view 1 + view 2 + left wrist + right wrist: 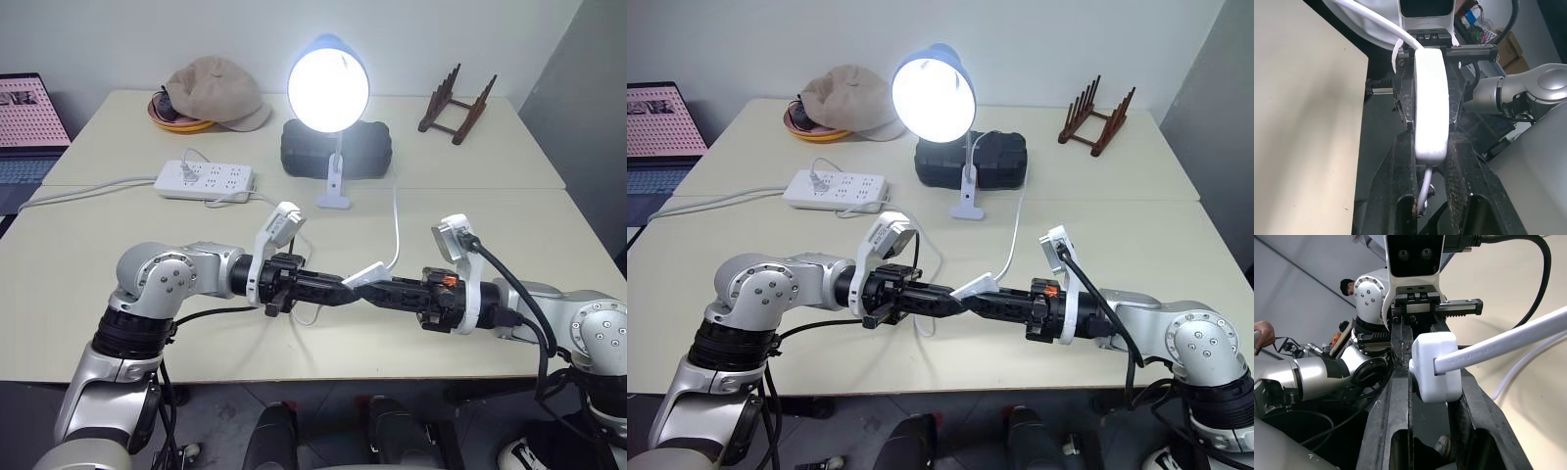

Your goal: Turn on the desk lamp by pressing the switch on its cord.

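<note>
Two grippers: meet tip to tip above the front table edge, both level, pointing at each other, w/ the switch (pixel 368 275) between them.
Left gripper (pixel 338 290): black fingers clamped on the switch from both sides; in the left wrist view the switch (pixel 1429 100) runs lengthwise along the gap btwn the fingers (pixel 1400 181), its rounded near end sitting btwn the pads.
Right gripper (pixel 377 291): jaws also closed on the switch; in the right wrist view the white block (pixel 1434 365) is wedged btwn the two fingers (pixel 1393 416), nearer the one finger, touching both.
Switch: white, elongated, held in the air off the table, tilted slightly, one end higher toward the robot's right.
Cord (pixel 396 230): thin white, leaves the switch's end, rises and runs across the table (pixel 509 225) toward the lamp base; a 2nd length drops from the other end below the left fingers.
Desk lamp (pixel 328 88): lit, bulb glowing bright white, blue shade, thin stem, small white base standing mid-table, well beyond the grippers.
Power strip (pixel 205 181): white multi-socket, on the table to the robot's left of the lamp base, plugs in it.
Black case (pixel 367 149): just behind the lamp stem.
Cap (pixel 217 91): beige, resting on an orange-yellow dish (pixel 181 123), far left corner.
Wooden rack (pixel 458 104): dark slatted, far right.
Laptop (pixel 29 122): open, off the left edge.
Person: head (pixel 1347 285) and a hand (pixel 1264 333) seen in the right wrist view, behind the robot.
</note>
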Available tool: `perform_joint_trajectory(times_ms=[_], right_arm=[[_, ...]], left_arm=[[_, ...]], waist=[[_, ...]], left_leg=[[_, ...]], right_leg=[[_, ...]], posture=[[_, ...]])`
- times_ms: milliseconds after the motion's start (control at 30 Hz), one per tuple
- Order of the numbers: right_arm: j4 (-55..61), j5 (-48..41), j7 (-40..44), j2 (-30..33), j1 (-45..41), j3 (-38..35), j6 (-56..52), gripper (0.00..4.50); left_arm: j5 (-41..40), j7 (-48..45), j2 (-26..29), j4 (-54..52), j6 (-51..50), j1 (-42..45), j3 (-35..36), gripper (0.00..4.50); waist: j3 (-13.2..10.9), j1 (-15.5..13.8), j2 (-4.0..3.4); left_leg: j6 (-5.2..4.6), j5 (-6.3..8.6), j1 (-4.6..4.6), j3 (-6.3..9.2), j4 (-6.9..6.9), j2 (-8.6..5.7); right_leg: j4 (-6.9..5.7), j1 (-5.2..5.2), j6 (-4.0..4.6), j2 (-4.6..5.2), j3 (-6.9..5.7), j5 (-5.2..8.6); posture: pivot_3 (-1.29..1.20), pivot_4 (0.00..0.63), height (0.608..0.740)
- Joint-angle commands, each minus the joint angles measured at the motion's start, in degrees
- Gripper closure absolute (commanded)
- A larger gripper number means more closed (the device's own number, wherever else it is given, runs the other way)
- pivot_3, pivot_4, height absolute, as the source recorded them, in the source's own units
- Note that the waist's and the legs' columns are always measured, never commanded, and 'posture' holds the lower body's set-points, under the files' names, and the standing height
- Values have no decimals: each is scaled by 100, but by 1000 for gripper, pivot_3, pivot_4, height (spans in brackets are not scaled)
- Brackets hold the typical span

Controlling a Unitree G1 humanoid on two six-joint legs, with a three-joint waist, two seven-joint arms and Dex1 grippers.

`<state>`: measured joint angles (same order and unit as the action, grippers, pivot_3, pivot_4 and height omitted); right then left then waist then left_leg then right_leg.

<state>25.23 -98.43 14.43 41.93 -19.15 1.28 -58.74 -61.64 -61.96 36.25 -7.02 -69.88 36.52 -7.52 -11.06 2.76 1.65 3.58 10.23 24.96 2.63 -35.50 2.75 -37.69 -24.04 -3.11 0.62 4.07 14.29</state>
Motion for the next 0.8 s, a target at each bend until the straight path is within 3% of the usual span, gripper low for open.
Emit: perform_joint_trajectory(times_ms=[33, 333, 467, 533, 633, 700, 800], right_arm=[[106, -51, -57, 487, 378, -616, 17, 3226], [306, -248, 130, 850, 885, -1132, 92, 1365], [885, 877, 354, 1148, 1153, -1480, 275, 373], [1317, 1565, 467, 1257, 1184, -1406, 438, 51], [1775, 2628, 638, 1359, 1227, -1072, 679, 51], [1955, 3729, 518, 1368, 1215, -663, 1009, 51], [1906, 4655, 587, 1289, 1296, -350, 1334, 51]], left_arm=[[301, 25, 311, 58, 34, 25, 164, 4117], [576, -144, 301, 290, 183, 194, 121, 4117], [1301, -282, 323, 615, 868, 373, -105, 4117], [2136, -420, 356, 880, 1755, 504, -508, 4117], [2979, -564, 264, 1349, 2693, 691, -889, 4117], [3743, -603, 125, 1818, 3646, 837, -1263, 4117], [4732, -585, -103, 2524, 5072, 960, -1677, 4117]], waist=[[0, -7, 0], [-2, -39, 2], [-2, -81, 2], [-1, -89, 2], [-1, -91, 1], [-1, -96, 1], [-1, -111, 2]], left_leg=[[0, 0, 0, 0, 0, 0], [0, 0, -2, -1, -5, 0], [0, 0, 0, -3, -6, -1], [0, 0, -1, -2, -6, 0], [0, 0, -2, -2, -6, 0], [0, 0, -2, -5, -6, 0], [1, 0, 1, -10, -7, -3]], right_leg=[[0, 0, 0, 0, 0, 0], [-5, 1, -1, 0, 1, 3], [-4, 0, -1, 1, 1, 3], [-4, -1, -1, 1, 1, 3], [-4, -1, -1, 0, 1, 3], [-3, -1, -1, 1, 2, 3], [2, -2, -1, 7, 3, 3]], posture=[[0, 150, 740], [0, 150, 740], [0, 150, 740], [0, 150, 740], [0, 150, 740], [0, 150, 740], [0, 150, 740]])
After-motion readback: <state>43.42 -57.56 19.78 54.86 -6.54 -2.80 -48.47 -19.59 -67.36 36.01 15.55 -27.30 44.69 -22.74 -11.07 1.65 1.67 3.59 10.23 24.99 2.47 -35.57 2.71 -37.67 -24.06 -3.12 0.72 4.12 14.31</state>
